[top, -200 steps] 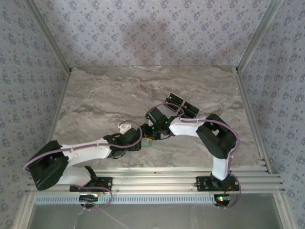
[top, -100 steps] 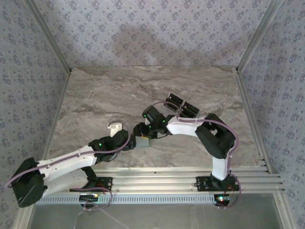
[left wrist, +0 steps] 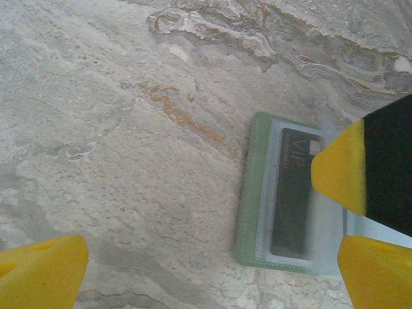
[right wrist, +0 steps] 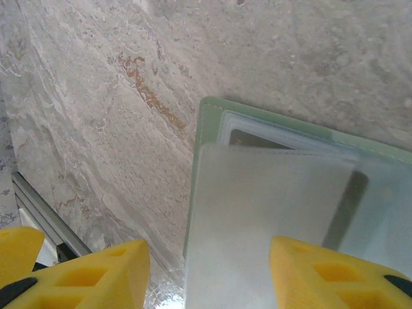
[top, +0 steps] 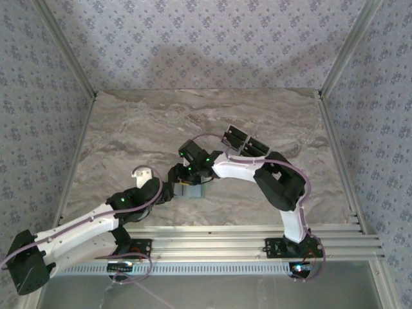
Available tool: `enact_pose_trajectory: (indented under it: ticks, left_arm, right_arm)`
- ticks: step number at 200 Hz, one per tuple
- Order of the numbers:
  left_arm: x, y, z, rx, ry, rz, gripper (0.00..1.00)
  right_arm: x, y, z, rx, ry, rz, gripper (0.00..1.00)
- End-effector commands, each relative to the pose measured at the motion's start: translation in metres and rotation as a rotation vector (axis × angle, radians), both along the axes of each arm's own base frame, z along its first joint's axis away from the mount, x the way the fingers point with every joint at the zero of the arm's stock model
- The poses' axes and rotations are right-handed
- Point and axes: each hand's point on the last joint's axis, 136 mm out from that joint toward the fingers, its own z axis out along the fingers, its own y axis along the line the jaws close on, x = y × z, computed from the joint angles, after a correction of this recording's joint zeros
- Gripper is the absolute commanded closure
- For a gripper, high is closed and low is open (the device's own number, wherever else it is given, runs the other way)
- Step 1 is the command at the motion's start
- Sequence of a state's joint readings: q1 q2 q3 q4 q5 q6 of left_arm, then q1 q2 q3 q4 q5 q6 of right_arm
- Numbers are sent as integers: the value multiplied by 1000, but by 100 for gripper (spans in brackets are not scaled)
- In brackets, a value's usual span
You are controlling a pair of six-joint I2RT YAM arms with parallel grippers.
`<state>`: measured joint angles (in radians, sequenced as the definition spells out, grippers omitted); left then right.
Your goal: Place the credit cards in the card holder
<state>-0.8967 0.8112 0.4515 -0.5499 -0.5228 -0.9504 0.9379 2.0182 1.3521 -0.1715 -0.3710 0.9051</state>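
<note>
Marble-look stone, pale grey with brown veins, covers your table. Patterned wallpaper walls close it in on three sides, and ribbed metal rails run along the near edge. Your card holder lies flat near the table's middle, soft sage green and open, with clear plastic sleeves. A dark card marked VIP sits in one sleeve. Two more black cards lie to its far right. Your left gripper hangs just left of the holder, jaws spread wide and holding nothing. Your right gripper is over the holder, jaws half spread, with a frosted sleeve below them, not pinched.
</note>
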Motion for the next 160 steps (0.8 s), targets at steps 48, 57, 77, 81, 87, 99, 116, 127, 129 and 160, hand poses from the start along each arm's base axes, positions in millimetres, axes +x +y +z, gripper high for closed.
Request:
enact_pose_trajectory:
  ticks: [48, 57, 77, 81, 87, 99, 116, 127, 129, 160]
  left_arm:
    - [0, 1, 0, -31, 8, 10, 0]
    - [1, 1, -1, -31, 10, 12, 0]
    - [2, 0, -2, -30, 23, 8, 0]
    - [2, 0, -3, -29, 25, 5, 0]
    - [3, -1, -3, -28, 30, 3, 0]
    - [4, -2, -3, -22, 36, 0, 0]
    - [7, -5, -2, -11, 44, -9, 0]
    - [8, -6, -2, -4, 53, -16, 0]
    - [8, -6, -1, -3, 52, -16, 0]
    - [12, -10, -1, 19, 73, -28, 0]
  right_arm:
    - [4, 19, 13, 8, -8, 40, 46]
    - [7, 18, 22, 20, -26, 45, 46]
    - [19, 4, 47, 33, -81, 42, 46]
    - [21, 0, 53, 32, -97, 42, 46]
    - [26, -8, 60, 21, -121, 43, 46]
    - [33, -29, 72, -14, -166, 43, 46]
    - [41, -66, 81, -102, -201, 32, 47]
    - [48, -95, 81, -203, -257, 45, 47]
    - [48, -103, 80, -228, -261, 49, 47]
    - [58, -187, 76, -522, -330, 76, 47]
